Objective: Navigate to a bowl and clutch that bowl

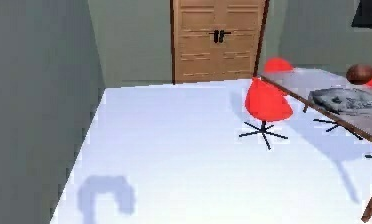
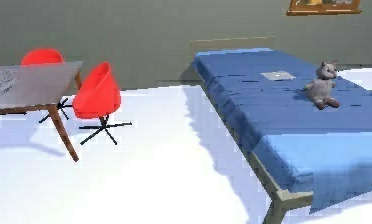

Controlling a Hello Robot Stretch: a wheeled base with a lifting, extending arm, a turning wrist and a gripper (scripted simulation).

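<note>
The gripper's state cannot be told. Forward view: a brown round object [image 1: 362, 73] sits near the far edge of the table [image 1: 306, 82], too small to confirm as the bowl. A grey flat item [image 1: 339, 98] lies mid-table, and a red chair [image 1: 266, 102] stands beside the near edge.

Warm brown on the panelled double door [image 1: 219, 40], black at its handles [image 1: 220, 36]. Dull grey-green across the walls [image 1: 39, 90], pale bluish white over the floor [image 1: 174, 140]. Bright red on the swivel chairs [image 1: 266, 100], black on their star bases. Grey on the worktop [image 1: 316, 78], dark brown along its edge. Reddish brown on the ball [image 1: 362, 73]. Deep blue on the bed [image 2: 244, 95], lighter blue at its near end. Grey on the plush toy [image 2: 323, 85]. Golden brown on the picture frame [image 2: 322, 7].
</note>
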